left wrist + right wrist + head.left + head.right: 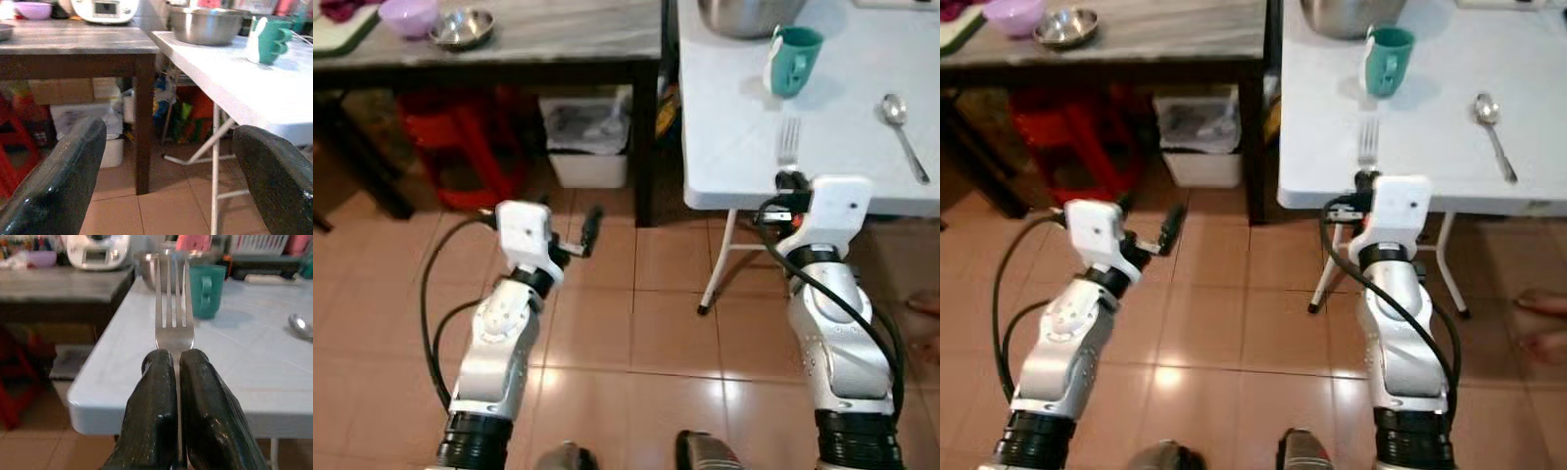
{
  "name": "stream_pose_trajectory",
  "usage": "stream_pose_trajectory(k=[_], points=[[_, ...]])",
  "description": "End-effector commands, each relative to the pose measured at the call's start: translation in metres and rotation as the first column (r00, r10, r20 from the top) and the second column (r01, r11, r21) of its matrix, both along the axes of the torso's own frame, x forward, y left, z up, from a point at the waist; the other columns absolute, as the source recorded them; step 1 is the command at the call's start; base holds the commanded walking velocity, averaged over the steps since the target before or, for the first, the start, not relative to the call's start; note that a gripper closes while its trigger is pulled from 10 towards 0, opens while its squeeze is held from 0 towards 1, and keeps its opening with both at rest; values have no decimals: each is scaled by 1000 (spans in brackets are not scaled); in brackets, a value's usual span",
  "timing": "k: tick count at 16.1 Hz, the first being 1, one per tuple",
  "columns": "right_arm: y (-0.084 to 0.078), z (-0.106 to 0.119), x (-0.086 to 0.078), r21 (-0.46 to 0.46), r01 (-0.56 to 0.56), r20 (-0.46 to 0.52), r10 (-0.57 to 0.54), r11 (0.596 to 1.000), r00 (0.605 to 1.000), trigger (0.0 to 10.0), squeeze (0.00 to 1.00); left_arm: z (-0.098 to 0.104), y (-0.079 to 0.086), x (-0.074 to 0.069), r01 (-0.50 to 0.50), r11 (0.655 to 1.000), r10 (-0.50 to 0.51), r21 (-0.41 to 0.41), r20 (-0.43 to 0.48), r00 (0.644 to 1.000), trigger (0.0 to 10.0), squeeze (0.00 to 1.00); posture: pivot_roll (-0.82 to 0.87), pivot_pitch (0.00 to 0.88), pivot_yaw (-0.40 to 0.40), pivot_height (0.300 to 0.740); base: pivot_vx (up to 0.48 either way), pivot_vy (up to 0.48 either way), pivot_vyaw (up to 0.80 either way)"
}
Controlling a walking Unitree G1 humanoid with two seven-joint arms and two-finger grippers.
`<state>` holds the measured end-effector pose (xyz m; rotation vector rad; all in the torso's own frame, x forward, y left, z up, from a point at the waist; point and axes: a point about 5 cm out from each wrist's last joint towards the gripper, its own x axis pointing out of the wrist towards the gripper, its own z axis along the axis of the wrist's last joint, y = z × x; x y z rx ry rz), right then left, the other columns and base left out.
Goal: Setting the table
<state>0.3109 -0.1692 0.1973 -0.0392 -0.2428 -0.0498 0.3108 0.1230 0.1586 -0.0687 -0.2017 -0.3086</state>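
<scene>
My right gripper (790, 180) is shut on a silver fork (788, 143) at the near edge of the white table (744, 127); the tines point away over the tabletop. In the right wrist view the fork (173, 308) sticks out from between the closed fingers (155, 426). A teal mug (795, 59) stands beyond the fork, and a silver spoon (904, 132) lies to the right. My left gripper (591, 230) hangs open over the tiled floor, left of the table, its fingers (58, 181) wide apart with nothing between them.
A large steel bowl (744, 15) sits at the white table's far edge. A dark wooden table (509, 49) to the left carries a purple bowl (409, 16) and a small steel bowl (462, 27). Under it are a red stool (460, 147) and a white bin (589, 137).
</scene>
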Motion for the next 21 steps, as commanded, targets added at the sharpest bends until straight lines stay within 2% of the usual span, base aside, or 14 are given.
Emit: stream_pose_trajectory(k=[1, 5, 21], points=[[8, 2, -1, 5, -27, 13, 27, 1000, 1000, 10000, 0, 0, 11, -2, -40, 999, 40, 13, 13, 999, 10000, 0, -150, 211, 70, 740, 0, 0, 0], [7, 3, -1, -4, -26, 16, 26, 1000, 1000, 10000, 0, 2, 10, -5, -5, 999, 5, -39, 11, 1000, 10000, 0, -151, 215, 69, 740, 86, 0, 0], [10, 2, -2, -17, -36, 17, 36, 999, 999, 10000, 0, 1, 6, -5, 26, 998, -26, -50, -3, 1000, 10000, 0, -156, 216, 70, 740, 430, 0, 0]])
